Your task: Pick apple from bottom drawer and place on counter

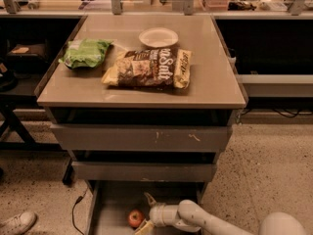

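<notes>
The apple (135, 218), small and red, lies on the floor of the open bottom drawer (111, 204) at the bottom of the camera view. My gripper (145, 213) reaches in from the right on a white arm, just to the right of the apple. Its two fingers stand spread, one above at the back (149, 199) and one below at the front (144, 226), with the apple beside the gap. It holds nothing. The counter (215, 84) is the beige top of the grey cabinet above.
On the counter lie a green bag (84, 53), a brown chip bag (149, 68) and a white bowl (158, 36). Two shut grey drawers (142, 138) sit above the open one. A cable (76, 212) and a white shoe (15, 223) lie on the floor at left.
</notes>
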You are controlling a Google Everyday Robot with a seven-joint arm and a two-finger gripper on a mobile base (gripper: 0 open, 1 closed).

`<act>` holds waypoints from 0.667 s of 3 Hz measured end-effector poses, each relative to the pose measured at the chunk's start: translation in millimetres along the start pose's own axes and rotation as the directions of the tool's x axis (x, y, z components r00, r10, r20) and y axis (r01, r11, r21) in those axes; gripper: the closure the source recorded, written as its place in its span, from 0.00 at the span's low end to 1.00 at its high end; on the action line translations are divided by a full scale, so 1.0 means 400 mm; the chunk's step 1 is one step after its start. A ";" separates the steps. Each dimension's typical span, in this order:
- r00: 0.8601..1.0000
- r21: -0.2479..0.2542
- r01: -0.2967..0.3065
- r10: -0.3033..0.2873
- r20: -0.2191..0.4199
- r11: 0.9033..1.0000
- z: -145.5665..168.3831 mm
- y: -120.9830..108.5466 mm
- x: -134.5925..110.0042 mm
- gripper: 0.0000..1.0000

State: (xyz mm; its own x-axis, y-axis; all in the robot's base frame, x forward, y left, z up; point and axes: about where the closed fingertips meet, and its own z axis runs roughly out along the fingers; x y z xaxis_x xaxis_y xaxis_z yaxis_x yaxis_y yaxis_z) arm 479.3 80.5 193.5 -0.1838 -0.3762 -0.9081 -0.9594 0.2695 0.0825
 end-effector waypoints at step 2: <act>0.999 0.015 0.045 -0.045 0.023 0.999 0.038 -0.005 0.012 0.00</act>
State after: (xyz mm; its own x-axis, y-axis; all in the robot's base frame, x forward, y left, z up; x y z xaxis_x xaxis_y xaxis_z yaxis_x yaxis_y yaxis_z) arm 483.6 91.8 182.8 -0.1351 -0.3675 -0.9202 -0.9635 0.2653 0.0355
